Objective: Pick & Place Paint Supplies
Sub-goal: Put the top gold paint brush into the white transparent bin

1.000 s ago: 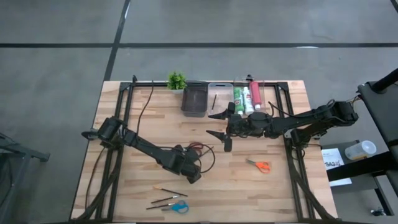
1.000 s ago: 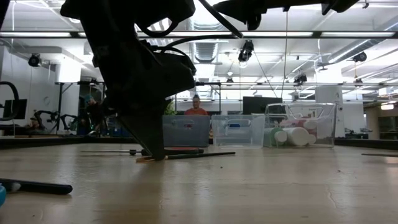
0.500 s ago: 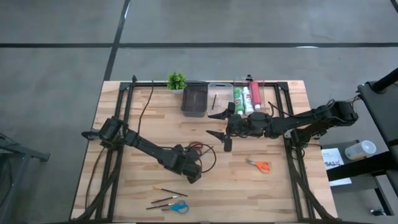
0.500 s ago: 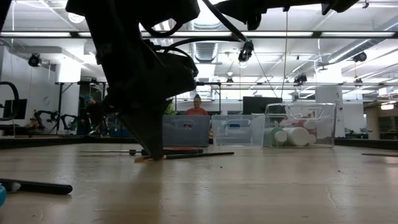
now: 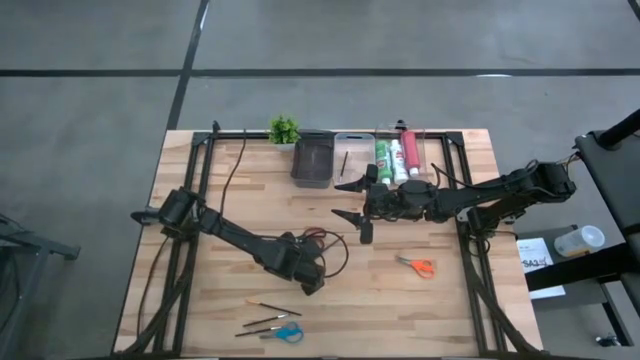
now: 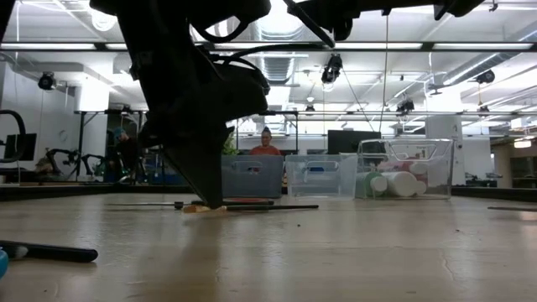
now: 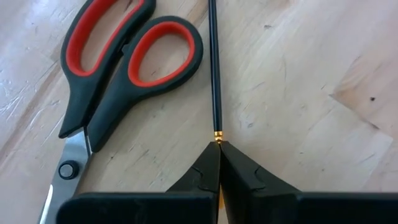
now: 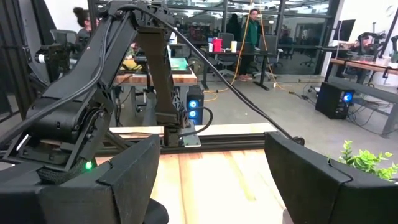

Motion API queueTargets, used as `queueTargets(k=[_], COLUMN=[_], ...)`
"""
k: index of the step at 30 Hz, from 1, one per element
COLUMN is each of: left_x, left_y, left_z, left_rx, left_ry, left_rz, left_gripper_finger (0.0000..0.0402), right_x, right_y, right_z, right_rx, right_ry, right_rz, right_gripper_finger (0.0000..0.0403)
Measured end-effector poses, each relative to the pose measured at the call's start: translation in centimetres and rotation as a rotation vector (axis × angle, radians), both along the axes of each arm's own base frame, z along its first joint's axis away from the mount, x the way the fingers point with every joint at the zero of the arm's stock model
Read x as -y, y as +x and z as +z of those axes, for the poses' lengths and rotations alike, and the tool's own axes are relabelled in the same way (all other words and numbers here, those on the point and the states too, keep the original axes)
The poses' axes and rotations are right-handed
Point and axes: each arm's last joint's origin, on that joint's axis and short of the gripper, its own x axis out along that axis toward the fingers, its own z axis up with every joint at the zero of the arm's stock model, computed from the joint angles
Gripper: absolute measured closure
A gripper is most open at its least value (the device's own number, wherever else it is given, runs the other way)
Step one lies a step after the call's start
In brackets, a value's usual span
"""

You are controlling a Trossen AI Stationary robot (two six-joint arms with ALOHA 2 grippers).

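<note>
Down at the table the left gripper has its fingers pressed together just above a thin dark brush, near the gold ferrule, with the red-handled scissors lying just beside it. A grip there would be so close to the tip that I'd worry the brush pivots or slips out on the lift, or drags the scissors along. Farther right, the right gripper hangs spread wide, holding nothing, near the bins where paint tubes already lie.
</note>
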Motion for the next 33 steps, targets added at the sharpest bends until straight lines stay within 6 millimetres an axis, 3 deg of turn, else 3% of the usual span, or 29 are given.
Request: queueTargets(k=[33], left_x=[-0.08], left_y=[-0.09], left_z=[-0.16], left_rx=[0.023], left_ry=[0.019], left_rz=[0.005], left_gripper_finger=[0.0394], right_x=[0.00], right_y=[0.00], right_z=[0.00], right_rx=[0.000], right_ry=[0.000], right_rz=[0.000], right_gripper_finger=[0.0115])
